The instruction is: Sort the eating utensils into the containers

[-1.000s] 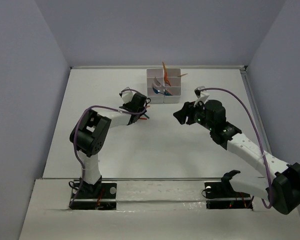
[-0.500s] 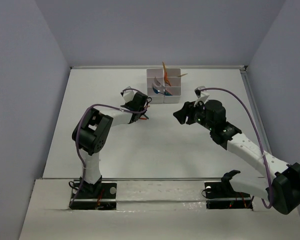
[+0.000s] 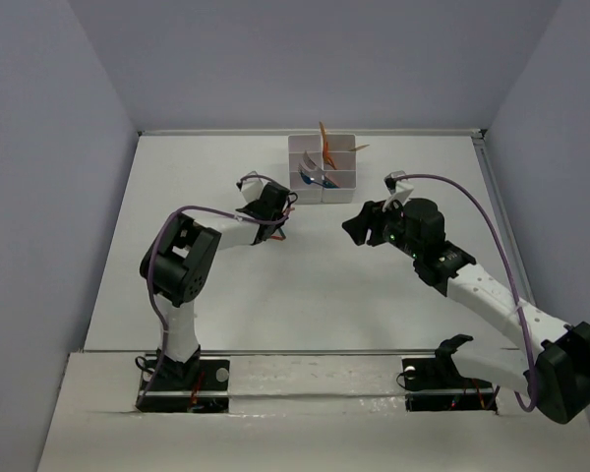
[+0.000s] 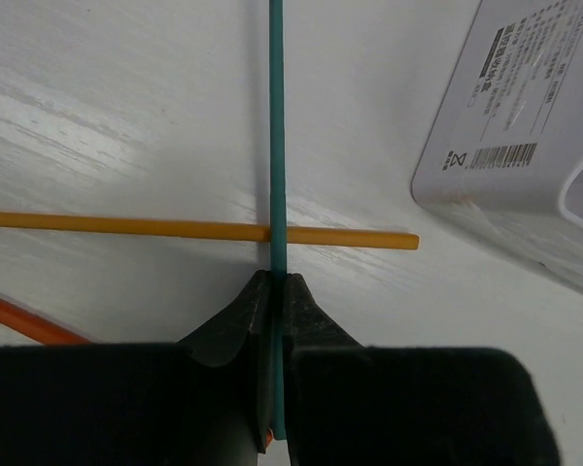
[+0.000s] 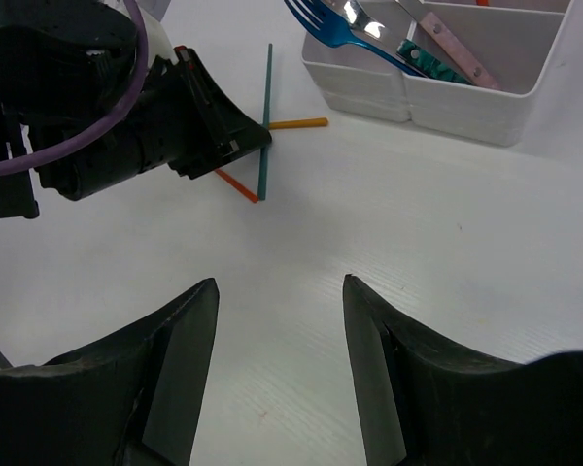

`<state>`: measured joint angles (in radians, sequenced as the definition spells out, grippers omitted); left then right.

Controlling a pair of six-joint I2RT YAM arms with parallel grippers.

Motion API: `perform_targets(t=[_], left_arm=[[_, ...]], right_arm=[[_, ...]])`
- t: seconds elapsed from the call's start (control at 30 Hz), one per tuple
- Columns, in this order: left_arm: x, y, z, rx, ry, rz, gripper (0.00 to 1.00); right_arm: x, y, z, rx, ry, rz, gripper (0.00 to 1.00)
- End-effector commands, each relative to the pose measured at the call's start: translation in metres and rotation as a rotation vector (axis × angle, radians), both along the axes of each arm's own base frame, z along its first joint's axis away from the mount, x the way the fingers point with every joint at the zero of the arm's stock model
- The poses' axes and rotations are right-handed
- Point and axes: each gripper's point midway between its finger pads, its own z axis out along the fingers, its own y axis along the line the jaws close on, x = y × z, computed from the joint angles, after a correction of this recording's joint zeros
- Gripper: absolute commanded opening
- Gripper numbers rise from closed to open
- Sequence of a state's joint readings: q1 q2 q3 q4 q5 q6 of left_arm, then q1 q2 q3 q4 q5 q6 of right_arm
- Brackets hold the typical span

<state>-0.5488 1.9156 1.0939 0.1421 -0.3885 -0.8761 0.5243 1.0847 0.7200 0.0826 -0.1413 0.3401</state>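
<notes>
My left gripper [image 4: 275,282] is shut on a teal stick [image 4: 276,136], low over the table just left of the white bins [image 3: 324,168]. The stick runs straight ahead of the jaws and crosses over a yellow-orange stick [image 4: 194,231]. A darker orange stick [image 4: 24,320] lies at the lower left. In the right wrist view the teal stick [image 5: 264,116] sticks out of the left gripper [image 5: 257,144], beside the yellow-orange stick [image 5: 297,123] and the orange stick [image 5: 235,185]. My right gripper [image 5: 280,320] is open and empty over bare table. The bins [image 5: 466,107] hold a blue fork [image 5: 330,27] and other utensils.
The bin block's white side wall with a barcode label [image 4: 515,126] stands close at the right of the left gripper. Orange utensils [image 3: 324,147] stick up out of the rear bins. Pale walls enclose the table at the back and both sides.
The left gripper has shifted slightly toward the bins and upward in view. The right arm has barely moved.
</notes>
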Motion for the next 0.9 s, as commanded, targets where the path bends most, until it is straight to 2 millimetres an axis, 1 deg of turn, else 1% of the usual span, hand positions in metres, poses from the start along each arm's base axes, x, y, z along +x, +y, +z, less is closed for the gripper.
perform_targets(t=[0.0, 0.07, 0.1, 0.13, 0.17, 0.23, 0.3, 0.4, 0.47, 0.5, 0.53, 0.57, 0.6, 0.63, 0.67, 0.7, 0.77, 0.8, 0.83, 0.87], left_arm=[[-0.005, 0.005, 0.028, 0.006, -0.056, -0.018, 0.00], [-0.008, 0.007, 0.030, 0.015, -0.067, -0.035, 0.00], [-0.006, 0.006, 0.043, 0.004, -0.104, -0.045, 0.00], [-0.008, 0.007, 0.047, 0.004, -0.119, -0.051, 0.00], [-0.010, 0.009, 0.056, -0.008, -0.153, -0.055, 0.00], [-0.012, 0.011, 0.066, -0.013, -0.194, -0.067, 0.00], [-0.015, 0.011, 0.077, -0.011, -0.234, -0.099, 0.00], [-0.022, 0.011, 0.098, -0.027, -0.308, -0.145, 0.00], [-0.026, 0.011, 0.107, -0.031, -0.336, -0.167, 0.00], [-0.031, 0.012, 0.116, -0.031, -0.372, -0.191, 0.00], [-0.034, 0.009, 0.120, -0.037, -0.389, -0.222, 0.00], [-0.041, 0.004, 0.119, -0.050, -0.388, -0.274, 0.00], [-0.046, 0.002, 0.128, -0.067, -0.410, -0.302, 0.00], [-0.053, -0.005, 0.131, -0.087, -0.422, -0.355, 0.00], [-0.059, -0.007, 0.133, -0.100, -0.433, -0.383, 0.00], [-0.074, -0.014, 0.138, -0.131, -0.461, -0.444, 0.00], [-0.086, -0.016, 0.143, -0.148, -0.491, -0.492, 0.00], [-0.098, -0.019, 0.149, -0.159, -0.514, -0.529, 0.00], [-0.106, -0.023, 0.152, -0.158, -0.524, -0.558, 0.00], [-0.116, -0.031, 0.156, -0.145, -0.537, -0.604, 0.00]], right_arm=[[0.003, 0.003, 0.014, 0.030, -0.059, 0.007, 0.60], [0.003, 0.006, 0.012, 0.032, -0.055, 0.019, 0.63], [0.002, 0.007, 0.011, 0.033, -0.052, 0.029, 0.65], [0.002, 0.008, 0.010, 0.032, -0.049, 0.032, 0.66], [0.002, 0.010, 0.009, 0.033, -0.045, 0.038, 0.68], [0.001, 0.013, 0.010, 0.050, -0.042, 0.051, 0.74], [-0.001, 0.016, 0.011, 0.057, -0.041, 0.073, 0.78], [-0.002, 0.022, 0.010, 0.066, -0.031, 0.103, 0.86], [-0.003, 0.025, 0.011, 0.073, -0.025, 0.118, 0.88], [-0.005, 0.026, 0.010, 0.072, -0.013, 0.128, 0.89], [-0.006, 0.027, 0.014, 0.078, -0.012, 0.138, 0.90], [-0.007, 0.030, 0.026, 0.095, -0.022, 0.151, 0.90], [-0.007, 0.031, 0.032, 0.104, -0.024, 0.156, 0.90], [-0.009, 0.032, 0.038, 0.120, -0.012, 0.156, 0.90], [-0.009, 0.034, 0.051, 0.143, -0.026, 0.160, 0.90], [-0.010, 0.036, 0.056, 0.169, -0.017, 0.164, 0.90], [-0.009, 0.040, 0.065, 0.197, -0.011, 0.170, 0.90], [-0.007, 0.043, 0.068, 0.210, -0.005, 0.179, 0.90], [-0.007, 0.047, 0.071, 0.224, -0.005, 0.193, 0.90], [-0.010, 0.052, 0.072, 0.245, 0.015, 0.223, 0.89]])
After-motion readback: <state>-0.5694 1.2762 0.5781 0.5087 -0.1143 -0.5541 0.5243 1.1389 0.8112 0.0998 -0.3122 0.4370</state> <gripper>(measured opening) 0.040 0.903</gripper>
